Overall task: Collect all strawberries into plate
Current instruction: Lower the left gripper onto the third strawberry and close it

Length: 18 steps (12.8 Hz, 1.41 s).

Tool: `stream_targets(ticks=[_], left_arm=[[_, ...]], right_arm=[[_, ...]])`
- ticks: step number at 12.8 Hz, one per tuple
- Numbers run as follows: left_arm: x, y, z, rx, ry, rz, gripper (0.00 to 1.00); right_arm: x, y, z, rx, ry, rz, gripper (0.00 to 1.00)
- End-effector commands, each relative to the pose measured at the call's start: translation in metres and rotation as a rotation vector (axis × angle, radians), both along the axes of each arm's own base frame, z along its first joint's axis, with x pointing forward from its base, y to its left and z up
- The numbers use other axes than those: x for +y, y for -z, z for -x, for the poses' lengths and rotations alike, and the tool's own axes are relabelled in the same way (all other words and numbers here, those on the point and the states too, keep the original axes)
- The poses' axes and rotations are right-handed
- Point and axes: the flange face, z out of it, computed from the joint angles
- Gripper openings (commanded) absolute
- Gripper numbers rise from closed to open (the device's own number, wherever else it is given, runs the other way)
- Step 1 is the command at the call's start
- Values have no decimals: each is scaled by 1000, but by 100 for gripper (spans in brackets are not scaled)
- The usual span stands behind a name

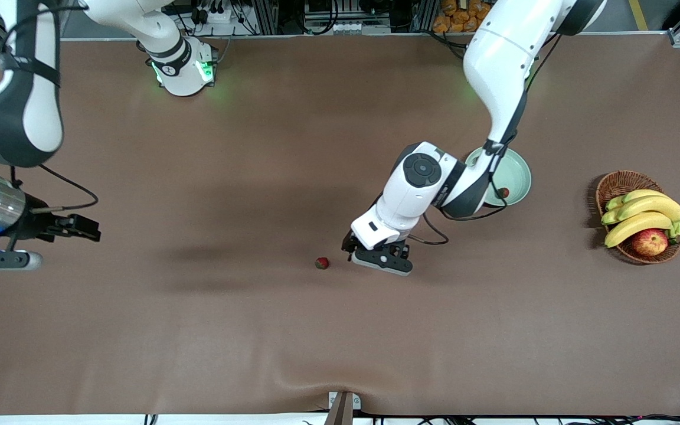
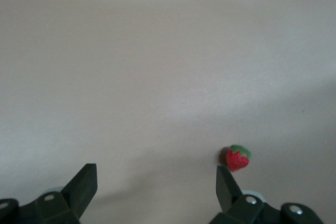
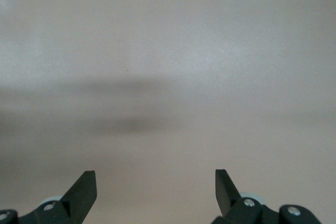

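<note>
Left pincer (image 1: 356, 248) hovers splayed beside strawberry (image 1: 321, 263).

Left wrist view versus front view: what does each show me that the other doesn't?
Only the left wrist view: the left gripper fingers open and empty. Only the front view: the plate with one strawberry in sight, the basket of bananas and an apple, and the right gripper moving at its table end. Both: the loose strawberry on the table beside the left gripper.
</note>
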Motion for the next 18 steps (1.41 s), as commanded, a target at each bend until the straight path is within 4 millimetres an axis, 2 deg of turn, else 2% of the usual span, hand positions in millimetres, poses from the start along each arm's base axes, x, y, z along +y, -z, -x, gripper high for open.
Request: stream_targets(ticks=[1, 2, 4, 6, 8, 11, 14, 16, 18], left_arm=[[-20, 27, 4, -77, 12, 55, 100], [-23, 33, 6, -81, 17, 55, 100], [-39, 44, 18, -105, 41, 77, 100], [-57, 62, 33, -144, 70, 104, 100], [-66, 74, 38, -178, 91, 93, 100], [-80, 86, 39, -248, 129, 56, 89], [-80, 85, 37, -280, 132, 73, 89], [-80, 92, 38, -297, 135, 86, 89], [-80, 94, 38, -298, 139, 83, 86]], right_arm=[[-10, -30, 34, -10, -5, -9, 100], [-8, -38, 46, -15, -3, 2, 100], [-7, -50, 68, -19, 30, 24, 100], [-15, -55, 79, -5, 53, 23, 100], [-13, -62, 84, 6, 50, 22, 100], [-19, -67, 91, 15, 66, 19, 100], [-24, -75, 93, 0, 77, 14, 100], [-28, -80, 94, -11, 84, 14, 100], [-40, -79, 94, -8, 107, 6, 100]])
